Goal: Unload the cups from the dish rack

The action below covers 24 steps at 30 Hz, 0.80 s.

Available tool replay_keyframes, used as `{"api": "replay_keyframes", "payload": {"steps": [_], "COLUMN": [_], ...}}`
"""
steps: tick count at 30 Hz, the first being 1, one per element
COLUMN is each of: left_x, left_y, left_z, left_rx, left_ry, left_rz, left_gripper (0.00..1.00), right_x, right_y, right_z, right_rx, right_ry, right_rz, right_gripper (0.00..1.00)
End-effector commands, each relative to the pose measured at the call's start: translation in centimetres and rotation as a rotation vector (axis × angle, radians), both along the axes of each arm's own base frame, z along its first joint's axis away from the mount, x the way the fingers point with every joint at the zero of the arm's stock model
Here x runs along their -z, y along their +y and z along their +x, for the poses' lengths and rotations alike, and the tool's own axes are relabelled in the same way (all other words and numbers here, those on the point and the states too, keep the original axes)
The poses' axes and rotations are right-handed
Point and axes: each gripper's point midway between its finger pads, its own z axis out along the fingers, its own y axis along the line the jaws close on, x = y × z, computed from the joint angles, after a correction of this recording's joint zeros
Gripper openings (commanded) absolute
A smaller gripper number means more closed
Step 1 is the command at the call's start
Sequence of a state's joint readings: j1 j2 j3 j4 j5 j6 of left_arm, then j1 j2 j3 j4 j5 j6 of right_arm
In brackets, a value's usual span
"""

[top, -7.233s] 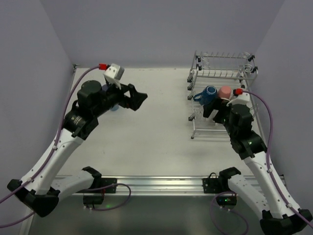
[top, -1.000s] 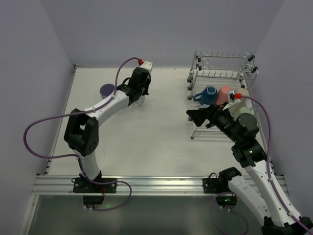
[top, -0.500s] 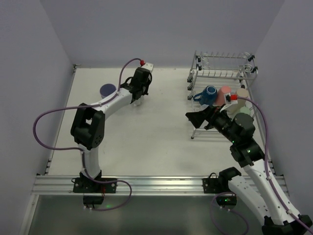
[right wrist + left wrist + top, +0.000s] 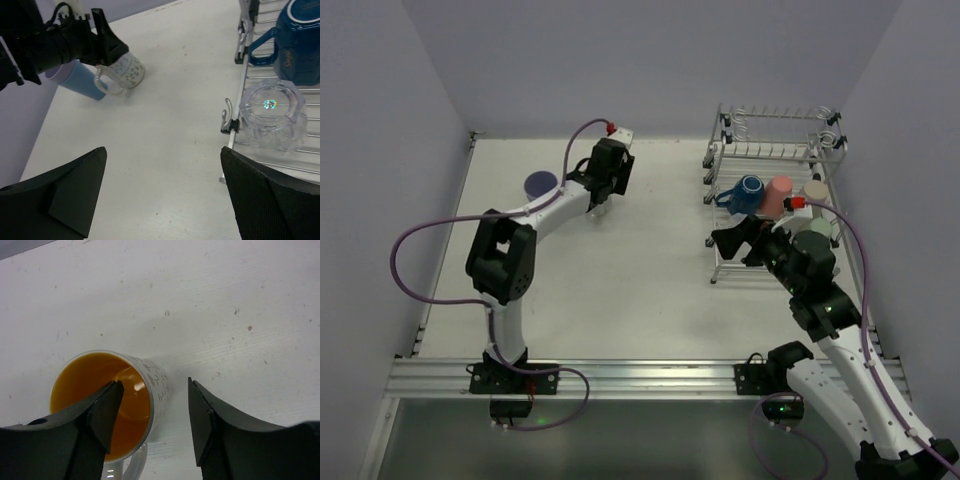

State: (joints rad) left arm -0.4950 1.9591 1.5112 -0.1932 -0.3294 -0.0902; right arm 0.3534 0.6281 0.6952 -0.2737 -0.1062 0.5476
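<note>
White table (image 4: pixel 620 290), upper left of overhead view: I log left gripper (image 4: pixel 153 390) jaws newly parted astride the orange-lined mug (image 4: pixel 131 390) wall, grip let go, mug delivered. Right gripper (image 4: pixel 162 152) gapes empty beside dish rack (image 4: pixel 775 150); dark-blue mug (image 4: pixel 750 192) awaits.

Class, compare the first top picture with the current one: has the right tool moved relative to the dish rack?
Yes. The right tool has shifted left, from above the lower tier of the dish rack to its left edge.

Left arm (image 4: pixel 555 205) outstretched, left pincer (image 4: pixel 154 390) parted, right pincer (image 4: pixel 162 152) wide open
</note>
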Motion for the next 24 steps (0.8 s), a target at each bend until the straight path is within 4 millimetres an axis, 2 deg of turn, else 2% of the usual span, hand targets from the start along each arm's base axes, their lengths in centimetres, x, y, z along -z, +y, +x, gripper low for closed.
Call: {"api": "replay_keyframes", "payload": {"steps": [1, 2, 3, 5, 6, 7, 8, 9, 11, 12, 13, 14, 15, 16, 17, 19, 20, 21, 22, 23, 24], "left_x": [-6.3, -7.0, -9.5, -12.3, -15.1, -17.0, -18.4, -21.3, -23.3, -25.9, -27.0, -25.6, -27.3, -27.2, -26.4, -25.2, -22.7, -22.8, -21.8, -21.7, -18.8], "left_y": [-0.5, -0.8, -1.6, -2.6, -3.2, -3.7, -4.3, -5.1, -6.4, -6.9, -7.5, -8.2, -8.3, -8.5, -8.7, -9.1, -8.9, -8.4, -8.1, -7.4, -7.0], "left_z": [0.8, 0.6, 0.3, -0.4, -1.2, -1.8, -2.6, -4.4, -6.9, -9.6, -11.0, -12.8, -15.4, -16.7, -19.1, -21.6, -22.4, -23.9, -24.6, -25.7, -26.2], "left_rx": [0.006, 0.012, 0.048, 0.092, 0.125, 0.156, 0.19, 0.255, 0.341, 0.408, 0.452, 0.49, 0.541, 0.562, 0.588, 0.627, 0.627, 0.648, 0.654, 0.66, 0.642], "left_ry": [-0.133, -0.131, -0.159, -0.189, -0.223, -0.244, -0.259, -0.282, -0.287, -0.305, -0.323, -0.28, -0.292, -0.287, -0.264, -0.236, -0.187, -0.189, -0.166, -0.171, -0.116], "left_rz": [-0.088, -0.113, -0.165, -0.226, -0.281, -0.319, -0.357, -0.436, -0.52, -0.6, -0.643, -0.663, -0.714, -0.727, -0.74, -0.753, -0.74, -0.754, -0.752, -0.76, -0.747], "left_gripper": [0.63, 0.73, 0.77, 0.82, 0.86, 0.86, 0.88, 0.88, 0.89, 0.89, 0.9, 0.9, 0.9, 0.91, 0.91, 0.92, 0.92, 0.92, 0.92, 0.92, 0.92], "right_x": [0.2, 0.6, 0.8, 1.9, 2.1, 2.3, 3.3, 3.1, 3.5, 3.8, 4.0, 4.2, 4.6, 4.8, 5.1, 5.7, 5.8, 5.8, 6.1, 6.4, 6.3], "right_y": [-2.3, -2.9, -3.2, -3.9, -4.1, -4.4, -4.6, -5.3, -5.7, -5.9, -6.2, -6.3, -6.4, -6.4, -6.4, -6.4, -6.5, -6.6, -7.0, -7.2, -7.1], "right_z": [0.9, 1.2, 1.5, 2.1, 2.4, 2.7, 3.2, 3.6, 4.3, 5.0, 5.4, 5.7, 6.5, 6.8, 7.1, 7.9, 8.1, 8.4, 8.7, 8.9, 9.2], "right_rx": [0.116, 0.15, 0.161, 0.199, 0.21, 0.225, 0.237, 0.274, 0.296, 0.317, 0.331, 0.341, 0.354, 0.359, 0.358, 0.375, 0.383, 0.397, 0.421, 0.43, 0.434], "right_ry": [0.003, 0.011, 0.017, 0.054, 0.06, 0.07, 0.104, 0.107, 0.133, 0.154, 0.165, 0.179, 0.198, 0.209, 0.221, 0.25, 0.258, 0.26, 0.271, 0.281, 0.28], "right_rz": [-0.09, -0.112, -0.134, -0.178, -0.197, -0.214, -0.244, -0.271, -0.303, -0.33, -0.343, -0.356, -0.377, -0.384, -0.393, -0.415, -0.422, -0.425, -0.442, -0.449, -0.448], "right_gripper": [0.98, 0.96, 0.95, 0.86, 0.84, 0.82, 0.76, 0.75, 0.76, 0.77, 0.8, 0.86, 0.89, 0.93, 0.98, 0.99, 0.99, 0.99, 0.99, 0.99, 0.98]}}
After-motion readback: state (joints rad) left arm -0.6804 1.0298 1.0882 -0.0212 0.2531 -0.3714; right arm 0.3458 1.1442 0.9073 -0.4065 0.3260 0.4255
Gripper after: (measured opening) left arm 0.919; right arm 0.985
